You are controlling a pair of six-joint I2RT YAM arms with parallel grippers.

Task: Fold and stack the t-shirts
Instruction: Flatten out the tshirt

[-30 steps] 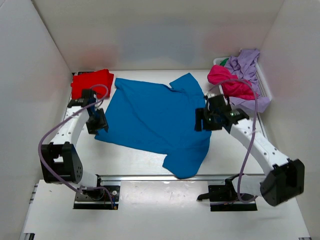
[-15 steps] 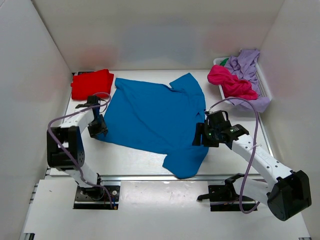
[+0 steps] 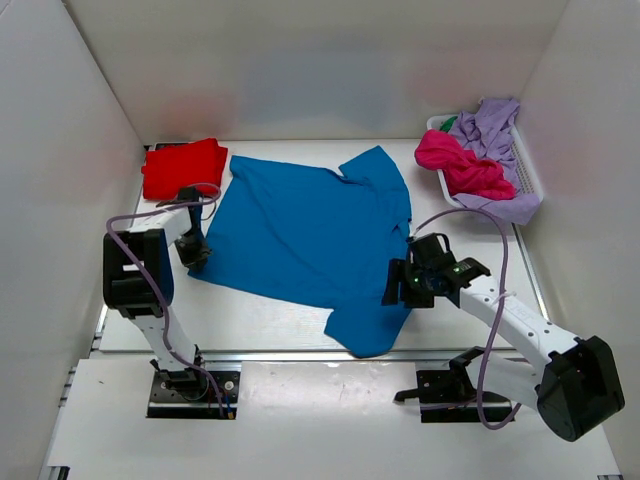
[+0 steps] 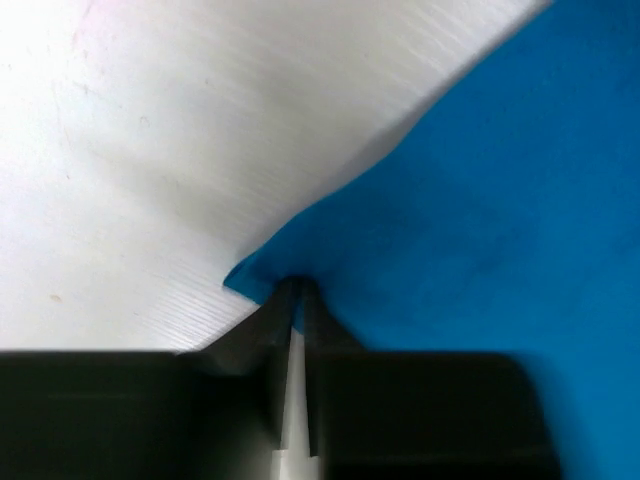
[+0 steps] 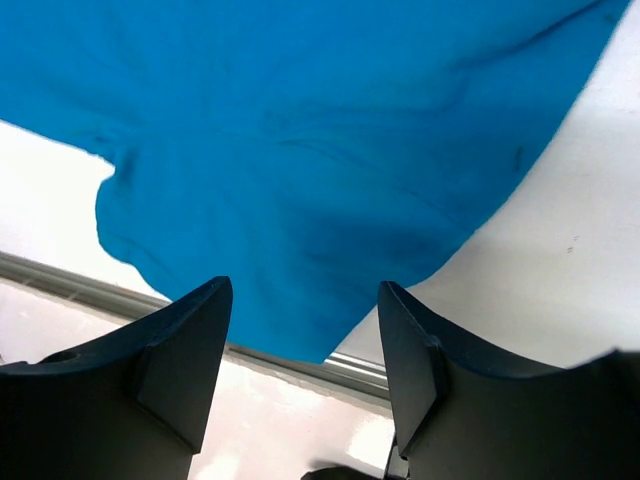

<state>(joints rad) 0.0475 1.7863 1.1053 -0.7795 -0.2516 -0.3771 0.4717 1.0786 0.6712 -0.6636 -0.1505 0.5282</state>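
- blue shirt [image 3: 310, 240]: lying spread flat on desk [image 3: 250, 315], centre frame.
- left claw [image 4: 295, 290]: pinching narrow on its left corner.
- right claw [image 3: 395, 285]: hanging wide over its lower right part.
- red shirt [image 3: 183, 166]: lying folded, upper left.
- pink shirt [image 3: 460, 165], lilac shirt [image 3: 490, 125]: lying heaped in basket [image 3: 528, 170], upper right.

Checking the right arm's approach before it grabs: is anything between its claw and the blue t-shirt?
Nothing visible does. The right claw hangs open over the blue t-shirt at its near edge, and only cloth, the metal rail and white table show between the open jaws.
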